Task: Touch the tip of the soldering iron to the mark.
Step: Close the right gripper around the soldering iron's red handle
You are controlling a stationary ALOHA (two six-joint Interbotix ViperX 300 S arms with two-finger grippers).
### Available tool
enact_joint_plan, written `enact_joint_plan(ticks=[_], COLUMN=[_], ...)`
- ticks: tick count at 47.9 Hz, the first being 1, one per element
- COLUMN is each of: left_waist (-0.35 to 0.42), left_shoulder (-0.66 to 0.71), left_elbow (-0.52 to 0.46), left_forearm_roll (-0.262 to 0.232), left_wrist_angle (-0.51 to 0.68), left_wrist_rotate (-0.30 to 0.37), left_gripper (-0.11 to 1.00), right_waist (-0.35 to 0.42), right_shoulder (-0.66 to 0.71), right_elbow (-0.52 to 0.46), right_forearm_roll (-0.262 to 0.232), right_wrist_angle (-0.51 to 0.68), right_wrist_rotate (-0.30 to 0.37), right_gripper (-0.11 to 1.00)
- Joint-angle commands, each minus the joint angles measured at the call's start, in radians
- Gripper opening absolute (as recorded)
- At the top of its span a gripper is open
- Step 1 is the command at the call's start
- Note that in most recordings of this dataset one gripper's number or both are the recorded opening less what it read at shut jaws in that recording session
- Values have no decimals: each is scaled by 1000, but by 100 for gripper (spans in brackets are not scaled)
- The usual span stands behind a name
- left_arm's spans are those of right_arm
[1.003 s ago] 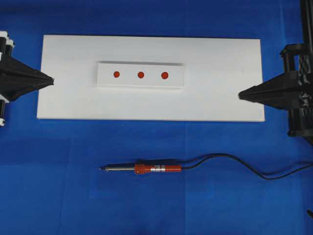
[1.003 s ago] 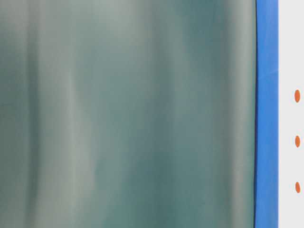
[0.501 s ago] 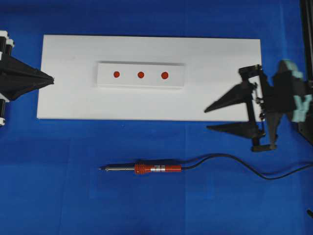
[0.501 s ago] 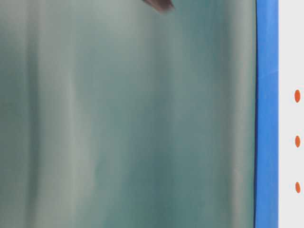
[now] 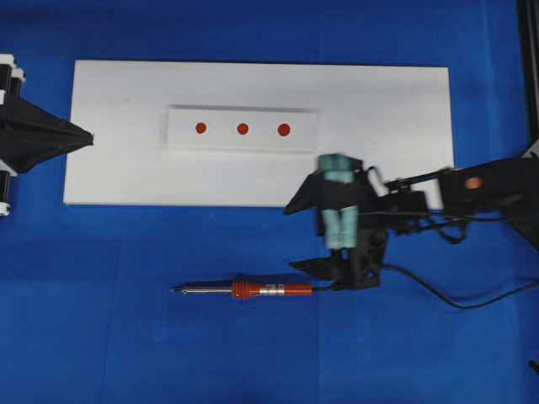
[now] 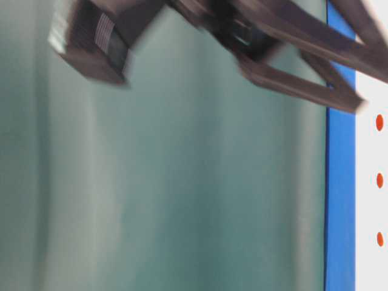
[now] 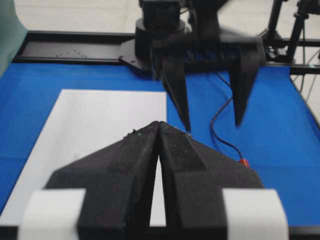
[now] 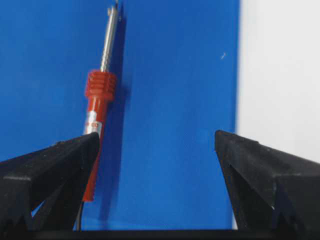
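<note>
The soldering iron lies flat on the blue cloth, tip to the left, with its black cord trailing right. The mark is the centre red dot on the white block. My right gripper is open and hovers just right of the orange handle's rear end, touching nothing. In the right wrist view the soldering iron lies along the left finger, inside the wide gap of the right gripper. My left gripper is shut and empty at the board's left edge, also as the left gripper.
The block rests on a large white board on the blue cloth. The table-level view shows the three dots at its right edge, the mark among them, and blurred right fingers above. Black frame rails edge the table.
The right gripper went from shut to wide open. It swung from the board's right edge leftward and toward the front, down near the iron's handle. The left gripper and the iron stayed put.
</note>
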Motion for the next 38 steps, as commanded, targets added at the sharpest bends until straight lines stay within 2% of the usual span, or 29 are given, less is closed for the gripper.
enact_joint_plan(ticks=[1,16,23,38], left_waist=[2,8,9,15], left_shoulder=[3,3,3,3], left_elbow=[-9,-8,-6,0], left_forearm_roll=[2,2,2,2], left_wrist_angle=[-5,-6,-6,-5], left_wrist_rotate=[0,0,-2,-2], left_gripper=[0,0,0,0], right_waist=[6,44,55,77], right_shoulder=[57,207,261,344], right_elbow=[-57,-121,-138,-163], right_forearm_roll=[3,6,55,112], right_wrist_angle=[5,-78,-117,-158], right_wrist_rotate=[17,61,61,61], right_gripper=[89,88,88,88])
